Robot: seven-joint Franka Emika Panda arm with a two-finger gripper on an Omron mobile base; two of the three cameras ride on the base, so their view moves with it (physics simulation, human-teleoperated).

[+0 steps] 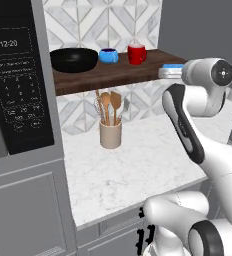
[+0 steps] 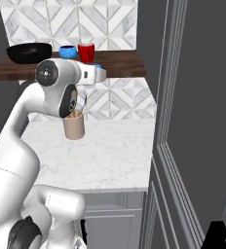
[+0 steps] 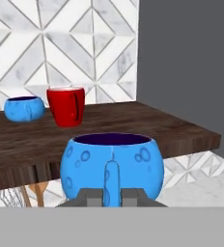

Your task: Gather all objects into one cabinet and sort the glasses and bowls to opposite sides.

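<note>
Gripper (image 3: 112, 197) pinching handle of blue cup (image 3: 112, 164), holding it just off front right edge of dark wood shelf (image 1: 113, 75). Black bowl (image 1: 74, 59) sitting at shelf's left end; second blue cup (image 1: 108, 55) and red mug (image 1: 136, 54) standing beside it, mid-shelf near back wall.

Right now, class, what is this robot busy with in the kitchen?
The white arm's gripper is shut on the handle of a blue cup, holding it at the front edge of the dark wooden shelf. Already on that shelf stand a black bowl at the left, then a second blue cup and a red mug beside it. A beige utensil holder with wooden spoons sits on the marble counter below.
</note>
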